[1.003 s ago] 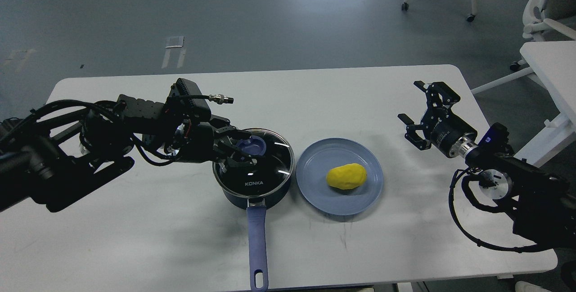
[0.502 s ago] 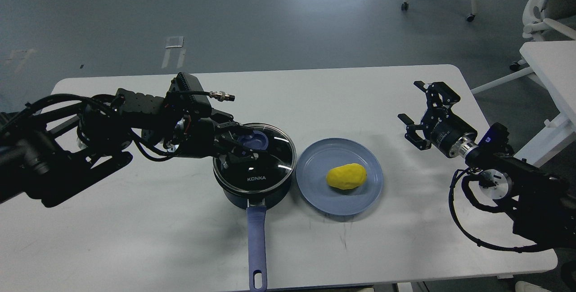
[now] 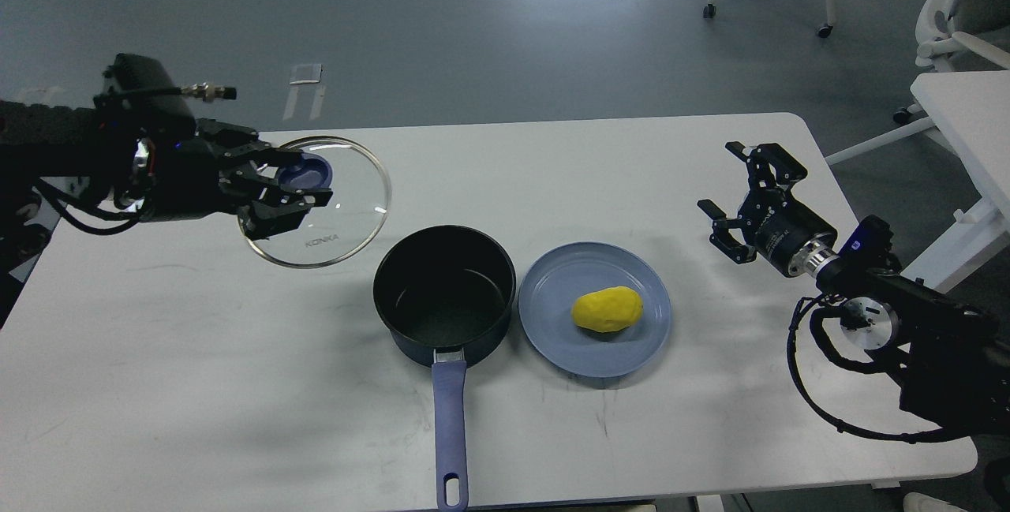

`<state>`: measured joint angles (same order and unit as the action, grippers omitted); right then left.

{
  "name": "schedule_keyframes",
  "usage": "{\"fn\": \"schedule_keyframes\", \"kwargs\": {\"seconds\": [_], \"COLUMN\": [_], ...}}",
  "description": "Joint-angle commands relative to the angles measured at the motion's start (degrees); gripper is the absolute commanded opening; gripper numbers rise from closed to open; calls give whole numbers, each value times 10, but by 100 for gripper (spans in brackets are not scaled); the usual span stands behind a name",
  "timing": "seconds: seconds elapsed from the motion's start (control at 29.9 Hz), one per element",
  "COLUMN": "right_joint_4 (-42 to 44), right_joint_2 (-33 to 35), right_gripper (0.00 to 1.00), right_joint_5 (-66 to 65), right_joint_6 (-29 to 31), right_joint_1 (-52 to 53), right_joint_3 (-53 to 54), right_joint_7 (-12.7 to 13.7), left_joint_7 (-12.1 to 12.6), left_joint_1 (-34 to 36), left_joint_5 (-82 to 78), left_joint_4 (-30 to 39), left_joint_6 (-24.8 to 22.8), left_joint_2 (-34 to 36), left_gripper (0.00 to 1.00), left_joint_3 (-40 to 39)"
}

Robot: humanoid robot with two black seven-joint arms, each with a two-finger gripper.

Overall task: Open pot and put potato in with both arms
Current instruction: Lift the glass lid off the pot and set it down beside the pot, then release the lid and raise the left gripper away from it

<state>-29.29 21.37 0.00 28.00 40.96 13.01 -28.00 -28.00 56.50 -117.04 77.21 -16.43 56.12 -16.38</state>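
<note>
Saucepan (image 3: 444, 291) open on white surface (image 3: 237, 386), blue handle toward camera. Yellow potato (image 3: 607, 309) sits on blue plate (image 3: 552, 330) just right of it. Right claw (image 3: 735, 198) spread wide, holding nothing. Left claw (image 3: 296, 184) clamped on knob of glass lid (image 3: 347, 212), off to pan's left.

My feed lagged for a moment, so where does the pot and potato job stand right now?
Done: the pot is open and looks empty inside. In hand: the left gripper holds the glass lid by its knob, off to the pot's left. Left to do: the potato lies on the plate, untouched; the right gripper is open, apart from it, and must pick it and drop it in.
</note>
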Motion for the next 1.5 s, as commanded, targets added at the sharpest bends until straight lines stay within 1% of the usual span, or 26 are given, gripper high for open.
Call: {"fn": "schedule_keyframes", "kwargs": {"seconds": [0.0,0.07,0.23,0.47,0.57,0.64,0.8,0.87,0.94,0.97,1.04,1.07,1.1,1.14,1.2,1.27,1.44,1.47], "right_joint_4": [0,-1,0,0,0,0,0,1,1,1,1,1,1,1,1,1,0,-1], "right_joint_2": [-1,-1,-1,-1,-1,0,0,-1,-1,-1,-1,-1,0,0,0,0,7,9], "right_gripper": [97,97,97,97,97,97,97,97,97,97,97,97,97,97,97,97,97,97], "right_joint_5": [-1,-1,-1,-1,-1,-1,-1,-1,-1,-1,-1,-1,-1,-1,-1,-1,1,1], "right_joint_6": [0,0,0,0,0,0,0,0,0,0,0,0,0,0,0,0,0,0], "right_joint_1": [0,0,0,0,-1,0,-1,-1,-1,-1,-1,-1,-1,-1,0,0,5,9], "right_joint_3": [0,0,0,0,0,0,0,0,0,0,0,0,0,0,0,1,1,1], "right_joint_7": [0,0,0,0,0,0,0,0,0,0,0,0,0,0,0,0,0,0], "left_joint_7": [0,0,0,0,0,0,0,0,0,0,0,0,0,0,0,0,0,0], "left_joint_1": [-28,-61,-118,-155,-164,-171,-184,-184,-187,-187,-191,-195,-195,-195,-195,-194,-181,-164], "left_joint_5": [14,24,26,27,28,30,34,37,44,44,45,46,46,47,56,82,144,167], "left_joint_4": [-29,-43,-81,-145,-160,-176,-182,-183,-188,-189,-195,-196,-197,-197,-197,-196,-188,-187], "left_joint_6": [55,86,118,134,137,148,152,153,156,156,159,160,160,160,160,158,150,145], "left_joint_2": [36,48,39,14,9,-5,-10,-11,-11,-11,-13,-16,-21,-22,-22,-19,-8,2], "left_gripper": [42,42,43,45,45,45,47,50,56,56,60,64,71,82,94,97,98,98], "left_joint_3": [30,49,51,51,51,51,51,51,51,51,51,51,51,51,51,51,50,48]}}
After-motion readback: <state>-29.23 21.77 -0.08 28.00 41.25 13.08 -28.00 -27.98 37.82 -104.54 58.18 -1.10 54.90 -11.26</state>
